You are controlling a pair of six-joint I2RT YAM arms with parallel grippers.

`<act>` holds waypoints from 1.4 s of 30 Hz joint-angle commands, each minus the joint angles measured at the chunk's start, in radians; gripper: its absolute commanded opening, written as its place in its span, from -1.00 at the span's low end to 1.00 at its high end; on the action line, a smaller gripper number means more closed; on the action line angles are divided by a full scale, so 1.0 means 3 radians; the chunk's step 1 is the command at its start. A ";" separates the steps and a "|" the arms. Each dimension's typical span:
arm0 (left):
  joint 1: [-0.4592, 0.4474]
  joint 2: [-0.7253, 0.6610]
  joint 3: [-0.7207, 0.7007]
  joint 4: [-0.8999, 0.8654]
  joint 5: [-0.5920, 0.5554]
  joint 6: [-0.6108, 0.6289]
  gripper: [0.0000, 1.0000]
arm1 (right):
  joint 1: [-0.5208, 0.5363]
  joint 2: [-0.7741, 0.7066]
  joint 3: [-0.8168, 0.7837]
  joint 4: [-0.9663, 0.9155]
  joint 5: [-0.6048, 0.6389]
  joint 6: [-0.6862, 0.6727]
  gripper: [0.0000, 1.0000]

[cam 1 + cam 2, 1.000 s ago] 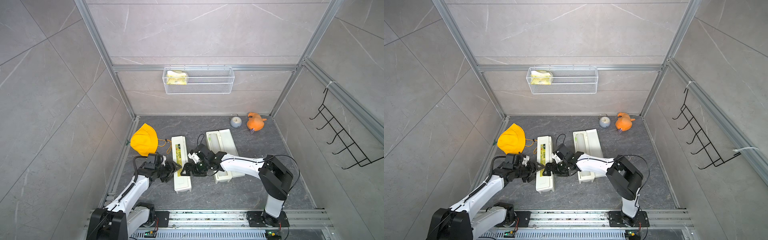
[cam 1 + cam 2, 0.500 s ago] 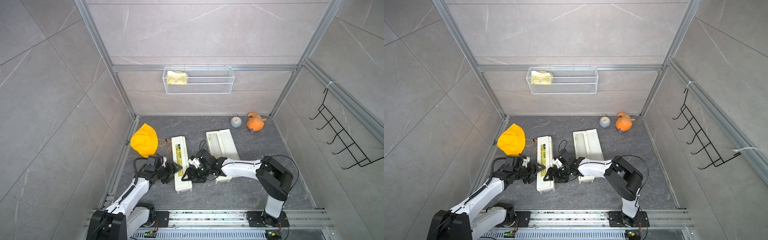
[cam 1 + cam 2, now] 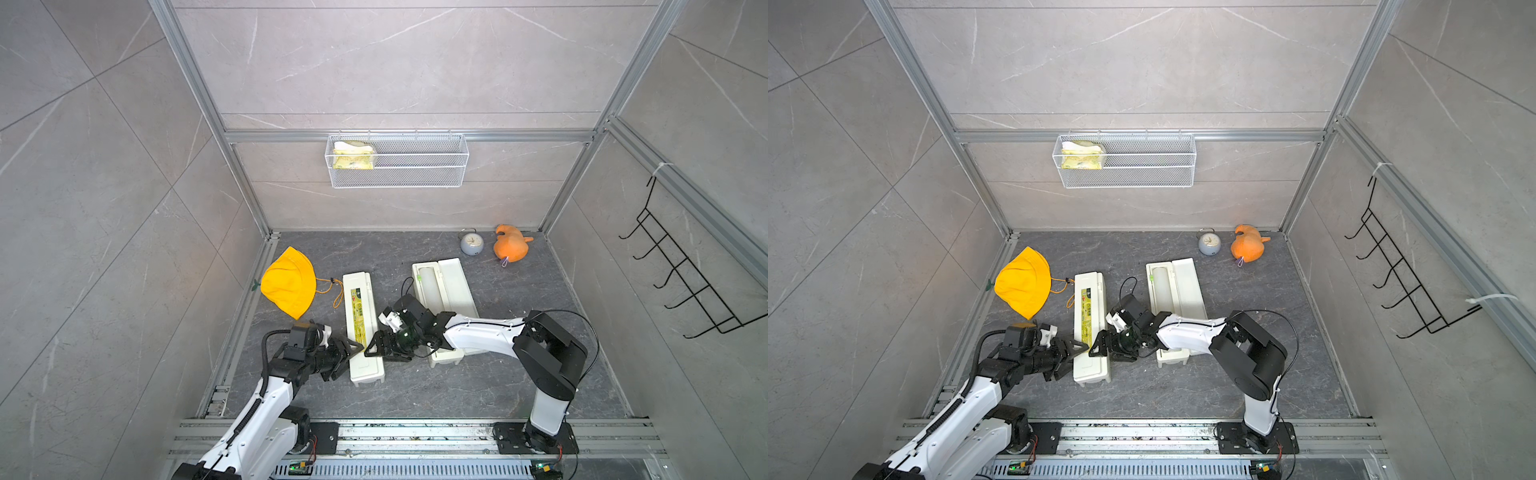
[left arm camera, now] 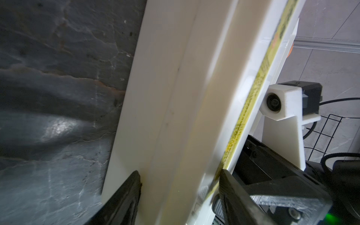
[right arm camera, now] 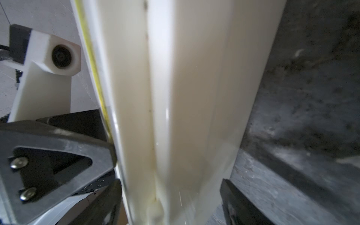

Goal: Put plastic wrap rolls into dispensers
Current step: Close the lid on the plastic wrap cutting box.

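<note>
A closed cream dispenser [image 3: 360, 316] with a yellow label lies left of centre on the dark floor. My left gripper [image 3: 348, 358] comes at its near end from the left. In the left wrist view the fingers [image 4: 128, 194] straddle the box, and the left gripper [image 4: 180, 187] is still part open. My right gripper [image 3: 375, 352] reaches the same end from the right. Its jaws straddle the dispenser [image 5: 175, 97], and the right gripper [image 5: 171, 202] is wide open. The second dispenser [image 3: 455, 291] lies open, with a plastic wrap roll [image 3: 428, 286] in its trough.
A yellow hat [image 3: 289, 282] lies by the left wall. A small clock [image 3: 471, 243] and an orange plush toy [image 3: 511, 248] sit at the back right. A wire basket [image 3: 397, 160] hangs on the back wall, and a black hook rack [image 3: 681, 282] on the right wall.
The left jaws have moved towards the labelled dispenser's near end. The right gripper has barely moved and still straddles that end.
</note>
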 commanded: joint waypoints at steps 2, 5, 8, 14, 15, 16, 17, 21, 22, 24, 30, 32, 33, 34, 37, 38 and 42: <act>-0.0050 0.0272 -0.0160 -0.0073 -0.0005 -0.0106 0.19 | -0.0015 0.0019 0.0196 -0.0045 0.0009 -0.0082 0.60; -0.0105 0.0418 -0.0145 -0.0006 -0.0054 -0.0088 0.18 | -0.0013 0.0100 0.0165 0.0193 -0.0108 0.0060 0.60; -0.0178 0.0530 -0.0107 0.0091 -0.0091 -0.0091 0.18 | -0.0013 0.0194 0.0038 0.0578 -0.0217 0.0275 0.58; -0.0389 0.0846 0.0014 0.0210 -0.0244 -0.0117 0.18 | -0.0011 0.0223 -0.0030 0.0825 -0.0305 0.0428 0.52; -0.0415 0.0882 0.0030 0.0208 -0.0267 -0.0113 0.18 | -0.0010 0.0218 -0.0030 0.0799 -0.0296 0.0411 0.52; -0.0429 0.0915 0.0035 0.0206 -0.0297 -0.0114 0.16 | -0.0012 0.0214 -0.0016 0.0719 -0.0266 0.0392 0.51; -0.0436 0.0936 0.0031 0.0206 -0.0315 -0.0114 0.14 | -0.0013 0.0209 0.0007 0.0608 -0.0220 0.0283 0.52; -0.0442 0.0998 -0.0139 0.0314 -0.0407 -0.0219 0.05 | -0.0018 0.0220 0.0143 0.0056 0.0070 -0.0028 0.47; -0.0443 0.1016 -0.0188 0.0340 -0.0423 -0.0252 0.03 | -0.0018 0.0208 0.0198 -0.0175 0.0224 -0.0141 0.47; -0.0447 0.0994 -0.0228 0.0359 -0.0461 -0.0281 0.02 | -0.0017 0.0183 0.0288 -0.0443 0.0427 -0.0319 0.47; -0.0417 0.1117 0.0110 0.0184 -0.0534 -0.0077 0.11 | -0.0090 0.0294 0.0611 -0.0544 0.0315 -0.0484 0.53; -0.0392 0.1257 0.0268 0.0173 -0.0503 0.0012 0.14 | -0.0151 0.0341 0.0717 -0.0574 0.0257 -0.0534 0.62; -0.0374 0.1328 0.0337 0.0157 -0.0484 0.0065 0.16 | -0.0193 0.0358 0.0756 -0.0575 0.0223 -0.0552 0.68; -0.0350 0.1386 0.0394 0.0143 -0.0481 0.0109 0.19 | -0.0229 0.0379 0.0796 -0.0572 0.0190 -0.0570 0.72; -0.0216 0.1602 0.0570 0.0148 -0.0454 0.0245 0.34 | -0.0382 0.0497 0.0975 -0.0556 0.0043 -0.0646 0.81; -0.0169 0.1673 0.0632 0.0160 -0.0422 0.0297 0.36 | -0.0430 0.0537 0.1044 -0.0545 -0.0003 -0.0664 0.81; -0.0012 0.1972 0.1042 0.0069 -0.0323 0.0548 0.42 | -0.0601 0.0766 0.1403 -0.0513 -0.0223 -0.0711 0.83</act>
